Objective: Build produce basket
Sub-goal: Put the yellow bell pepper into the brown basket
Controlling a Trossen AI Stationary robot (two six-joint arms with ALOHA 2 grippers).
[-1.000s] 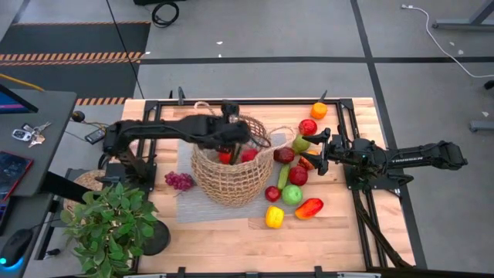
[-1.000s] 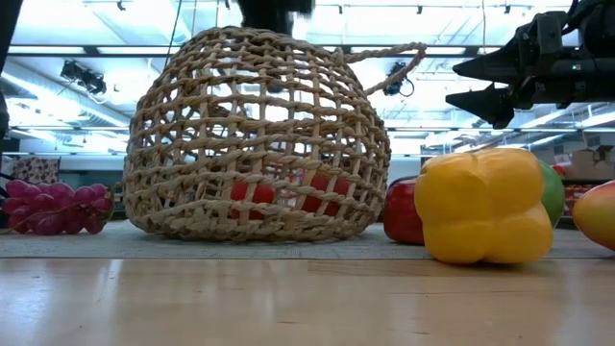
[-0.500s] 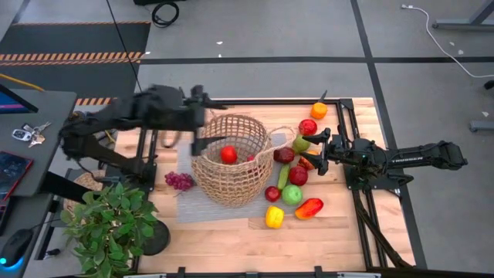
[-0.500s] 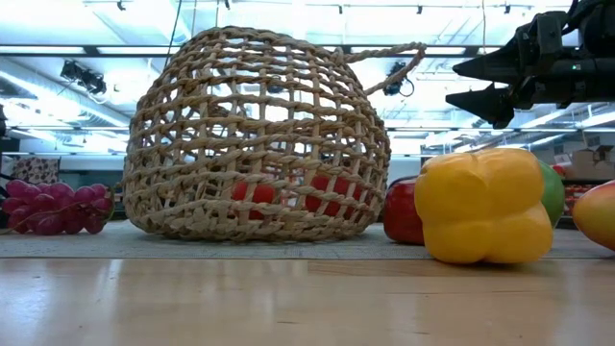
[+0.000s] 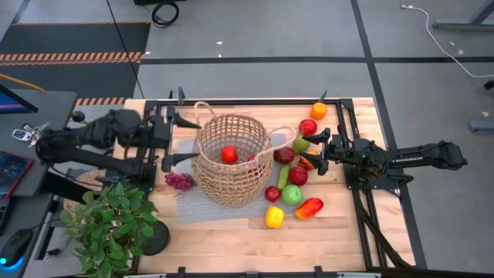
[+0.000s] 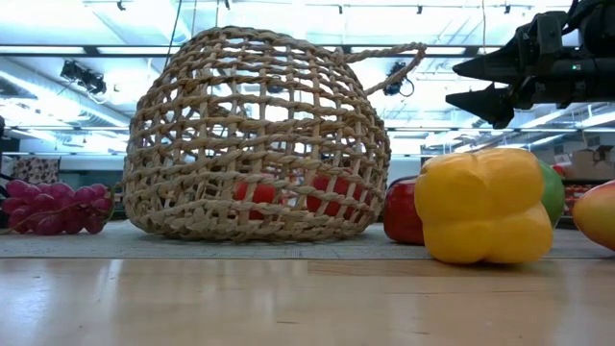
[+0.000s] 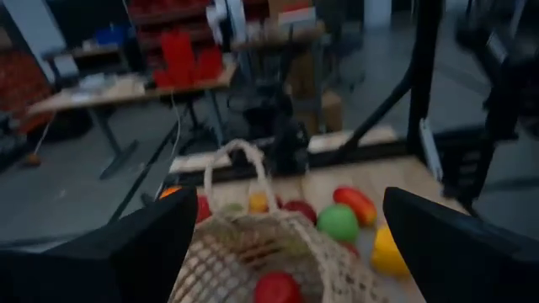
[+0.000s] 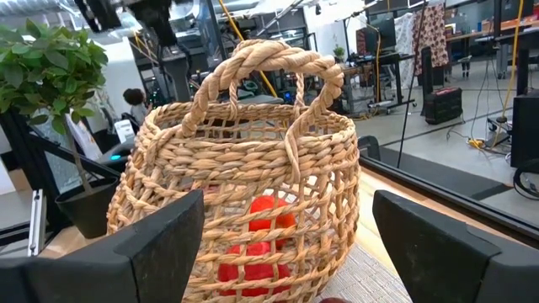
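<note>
Basket (image 5: 229,158) of woven wicker stands on a grey mat (image 5: 193,205) near the middle of the desk (image 5: 224,239), with red produce (image 5: 229,154) inside and more pieces lying on the desk to its right, among them a yellow pepper (image 5: 274,217) and a green apple (image 5: 292,194). Left tool (image 5: 182,139) hangs just left of the basket, fingers apart and empty. Right tool (image 5: 314,147) hovers over the fruit just right of the basket, fingers likewise apart, holding nothing.
</note>
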